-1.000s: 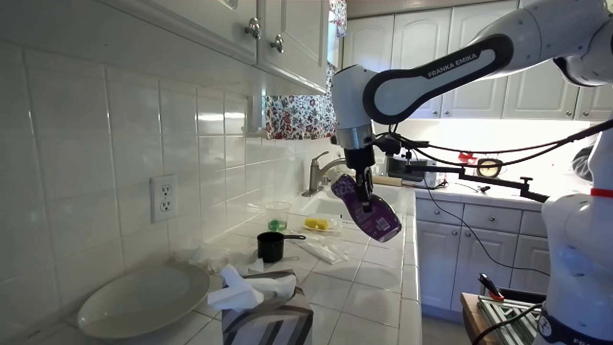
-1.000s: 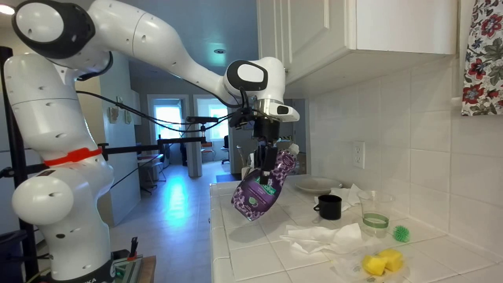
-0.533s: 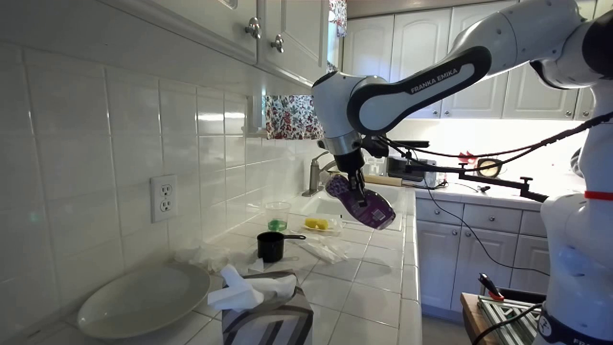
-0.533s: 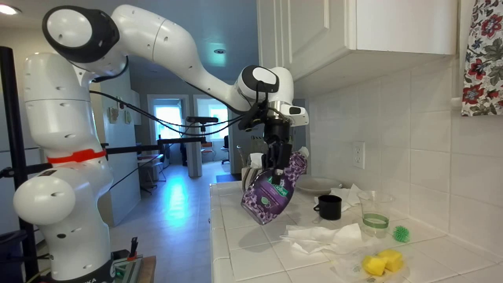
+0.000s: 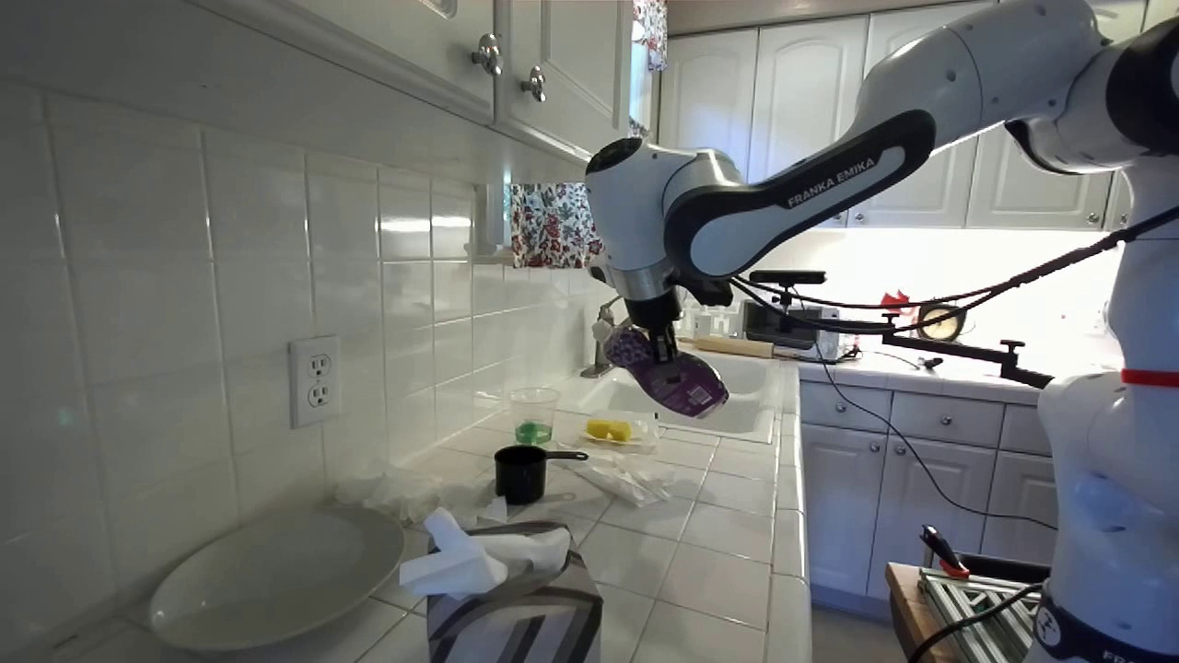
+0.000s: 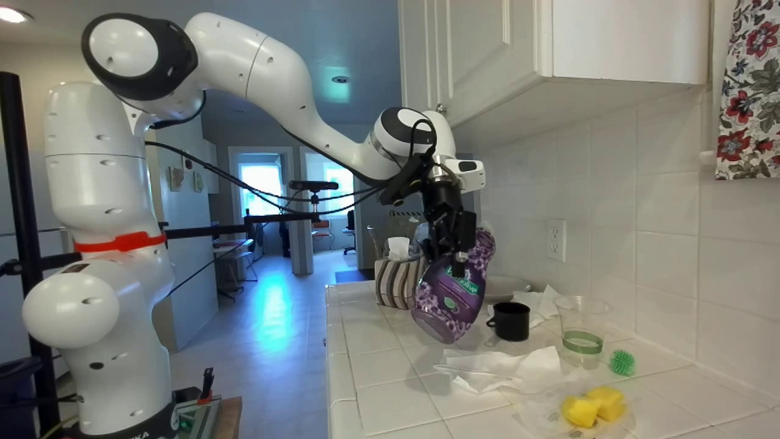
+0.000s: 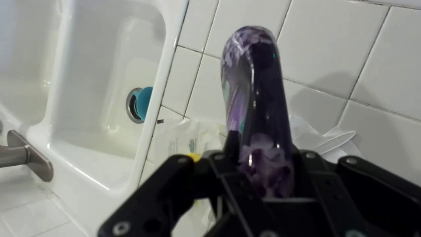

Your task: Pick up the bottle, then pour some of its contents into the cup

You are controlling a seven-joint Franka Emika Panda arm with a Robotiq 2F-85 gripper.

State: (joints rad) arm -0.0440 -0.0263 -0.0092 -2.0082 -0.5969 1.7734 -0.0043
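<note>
1. Purple plastic bottle [image 6: 454, 297]: held clear of the counter [image 6: 390, 399], tilted, base lower than neck. Gripper [image 7: 263, 148] is pinched on its body from two sides.
2. Black cup [image 6: 510, 321]: upright on the counter, near loose paper [image 6: 506, 369]. Bottle hangs toward the sink [image 7: 166, 65] side of it; neck judged not over the cup, pour judged not yet begun.
3. Hazard, slip: the sides are glossy and the wide lower end projects beyond the grip. Turning to pour may swivel the bottle between the pads.
4. Hazard, spill: the cup's mouth is small. Tipping with the neck off centre, or too quickly, would likely wet the counter and the loose paper.
5. Hazard, upset: too low an approach could strike the cup or its projecting handle.
6. Hazard, contact: the arm [image 6: 280, 73] may come near the upper cabinet [image 6: 475, 61]; clearance could not be established.
7. Not verified: the cap, hard to make out against pale background; open or closed is unknown. If closed, nothing would flow.
8. Not verified: liquid level; cup interior, too oblique to inspect.
9. Wrist view: the gripper conceals the neck, and the cup does not show.
</note>
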